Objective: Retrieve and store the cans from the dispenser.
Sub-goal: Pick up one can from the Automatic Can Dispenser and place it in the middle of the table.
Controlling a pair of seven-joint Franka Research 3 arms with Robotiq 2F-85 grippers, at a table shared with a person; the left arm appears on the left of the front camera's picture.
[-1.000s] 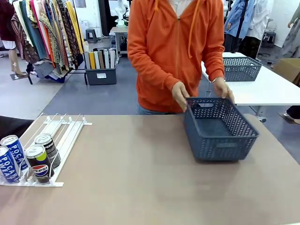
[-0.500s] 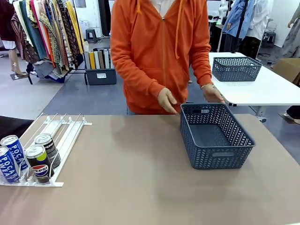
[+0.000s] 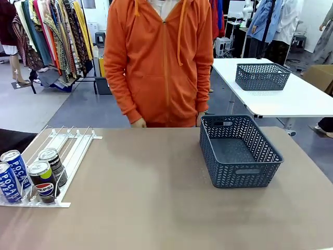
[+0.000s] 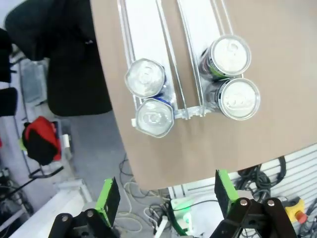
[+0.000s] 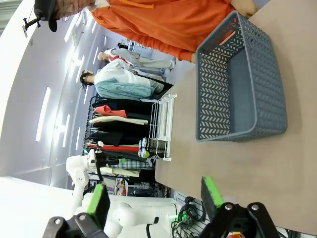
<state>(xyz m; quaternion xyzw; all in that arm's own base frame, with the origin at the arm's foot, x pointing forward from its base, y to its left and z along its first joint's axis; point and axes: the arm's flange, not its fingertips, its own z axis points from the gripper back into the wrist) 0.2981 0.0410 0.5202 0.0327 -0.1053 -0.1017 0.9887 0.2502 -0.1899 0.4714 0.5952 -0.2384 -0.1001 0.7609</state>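
We see both jaws apart: left gripper (image 4: 165, 198) short of 4 cans (image 4: 145, 78) at dispenser (image 4: 143, 29) end, right gripper (image 5: 154, 198) facing blue-grey basket (image 5: 237, 84).

Cans (image 3: 44, 179) in dispenser (image 3: 73, 148) at table (image 3: 145, 203) left; basket (image 3: 242, 174) right; person (image 3: 161, 62) behind table

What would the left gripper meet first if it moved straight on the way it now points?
Most likely the table edge near the front Pocari Sweat can at the end of the dispenser. The left gripper, jaws open, points down from above; depth is unclear.
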